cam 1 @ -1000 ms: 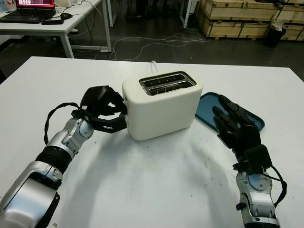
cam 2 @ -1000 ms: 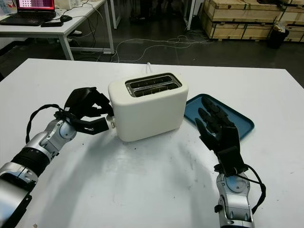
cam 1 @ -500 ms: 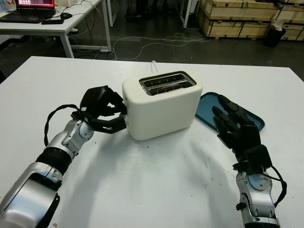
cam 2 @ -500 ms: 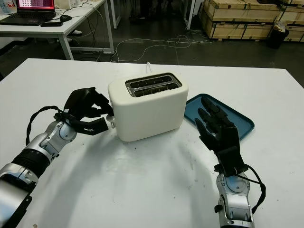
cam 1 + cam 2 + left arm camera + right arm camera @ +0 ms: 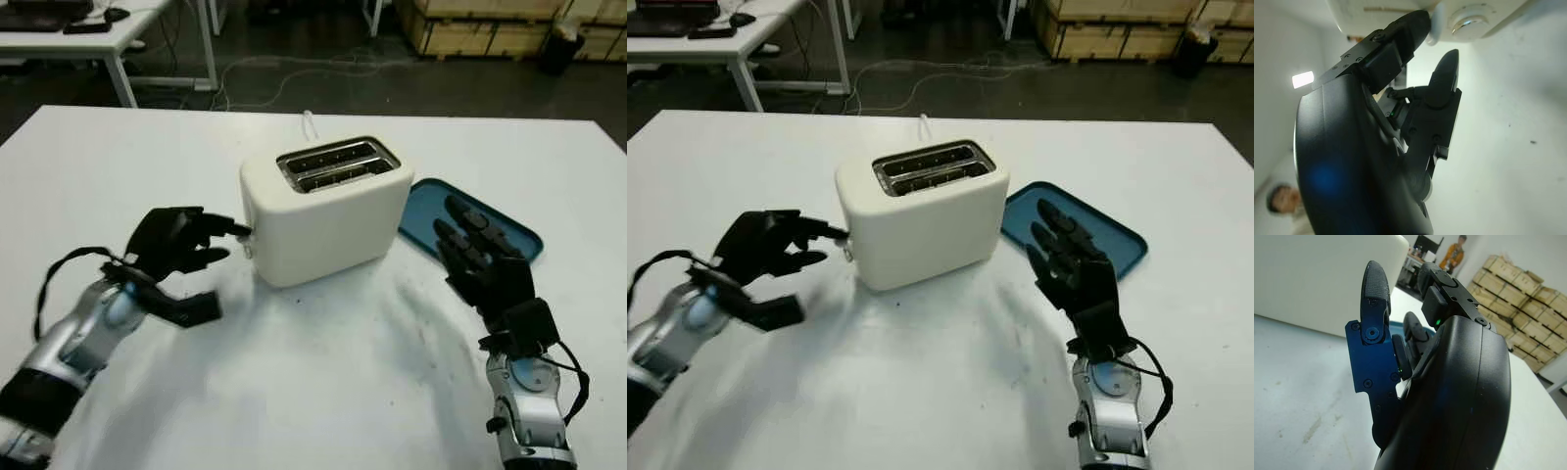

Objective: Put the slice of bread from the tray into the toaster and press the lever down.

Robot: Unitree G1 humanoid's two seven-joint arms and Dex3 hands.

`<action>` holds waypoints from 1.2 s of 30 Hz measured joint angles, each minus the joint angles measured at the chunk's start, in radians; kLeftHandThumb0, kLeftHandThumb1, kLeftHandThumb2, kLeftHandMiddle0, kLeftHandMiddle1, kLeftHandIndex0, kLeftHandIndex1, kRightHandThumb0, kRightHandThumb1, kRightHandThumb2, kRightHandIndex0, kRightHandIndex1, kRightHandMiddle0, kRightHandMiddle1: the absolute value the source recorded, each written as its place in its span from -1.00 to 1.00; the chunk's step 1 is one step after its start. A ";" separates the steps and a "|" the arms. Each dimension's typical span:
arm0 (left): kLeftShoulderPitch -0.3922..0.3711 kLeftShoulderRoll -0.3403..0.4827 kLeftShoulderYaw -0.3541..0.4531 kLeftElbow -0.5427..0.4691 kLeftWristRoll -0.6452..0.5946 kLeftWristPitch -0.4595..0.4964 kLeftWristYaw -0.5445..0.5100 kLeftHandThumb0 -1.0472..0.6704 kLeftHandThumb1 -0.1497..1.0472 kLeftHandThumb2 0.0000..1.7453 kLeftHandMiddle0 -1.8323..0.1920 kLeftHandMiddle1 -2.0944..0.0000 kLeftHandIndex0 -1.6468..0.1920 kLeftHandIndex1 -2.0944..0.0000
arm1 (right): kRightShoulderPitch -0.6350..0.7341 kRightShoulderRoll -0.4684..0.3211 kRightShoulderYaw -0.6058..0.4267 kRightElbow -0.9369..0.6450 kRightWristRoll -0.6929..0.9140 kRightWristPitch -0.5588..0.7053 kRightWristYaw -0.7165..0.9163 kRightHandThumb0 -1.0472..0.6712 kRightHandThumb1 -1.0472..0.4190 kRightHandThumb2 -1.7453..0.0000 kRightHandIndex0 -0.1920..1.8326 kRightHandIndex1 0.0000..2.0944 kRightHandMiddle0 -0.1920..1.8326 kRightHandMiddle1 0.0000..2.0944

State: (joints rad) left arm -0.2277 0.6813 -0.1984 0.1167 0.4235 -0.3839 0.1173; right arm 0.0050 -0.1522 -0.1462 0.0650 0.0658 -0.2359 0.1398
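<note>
Both forearms are silver metal with black ribbed collars, and a black cable loops beside each wrist. The left hand (image 5: 174,257) and right hand (image 5: 487,266) are black, three-fingered, with glossy rounded shells. Small screws stud the finger links, and tiny green lights glow inside.

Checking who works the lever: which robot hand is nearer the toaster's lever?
Left. The left robot hand is at the toaster's lever end, one fingertip at the lever. The right robot hand hovers over the blue tray, at the opposite end.

Even overhead light, soft shadows, left arm (image 5: 69,338) motion-blurred
</note>
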 measured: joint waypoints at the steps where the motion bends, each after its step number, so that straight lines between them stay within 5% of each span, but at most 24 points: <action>1: 0.009 -0.005 0.031 -0.026 -0.009 0.005 -0.002 -0.02 0.60 -1.00 0.10 -0.09 -0.33 0.96 | -0.003 -0.004 -0.001 0.000 0.002 0.004 0.006 -0.42 -0.83 0.65 -0.35 -1.00 -0.33 -1.00; 6: 0.037 -0.078 0.166 -0.128 -0.124 0.081 -0.037 -0.12 0.68 -0.99 0.23 0.12 -0.14 1.00 | -0.043 -0.046 -0.012 0.005 0.018 0.004 0.049 -0.37 -0.83 0.65 -0.34 -1.00 -0.34 -1.00; 11: 0.046 -0.101 0.249 -0.175 -0.143 0.169 -0.078 -0.24 0.70 -0.99 0.17 0.22 -0.16 0.98 | -0.087 -0.105 -0.044 0.011 0.070 0.005 0.125 -0.38 -0.83 0.63 -0.35 -1.00 -0.35 -1.00; 20: 0.028 -0.001 0.326 -0.203 -0.076 0.196 -0.171 -0.32 0.66 -1.00 0.05 0.20 -0.33 0.92 | -0.241 -0.260 -0.117 0.072 0.159 0.065 0.240 -0.29 -0.82 0.93 -0.20 -0.96 -0.26 -0.97; 28: -0.111 0.179 0.301 -0.073 -0.048 0.141 -0.359 -0.28 0.61 -1.00 -0.09 0.38 -0.39 0.96 | -0.409 -0.471 -0.075 0.212 -0.049 0.058 0.238 -0.28 -0.70 1.00 0.09 -0.95 -0.04 -0.96; 36: -0.287 0.196 0.209 0.020 0.010 0.078 -0.426 -0.19 0.47 -1.00 -0.19 0.44 -0.46 0.96 | -0.527 -0.542 0.023 0.313 -0.172 0.002 0.264 -0.31 -0.68 0.99 0.08 -0.99 -0.03 -0.99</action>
State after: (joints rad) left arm -0.5148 0.8769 0.0107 0.1363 0.4332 -0.3057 -0.3084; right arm -0.5223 -0.6940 -0.1231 0.3776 -0.1064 -0.2341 0.4036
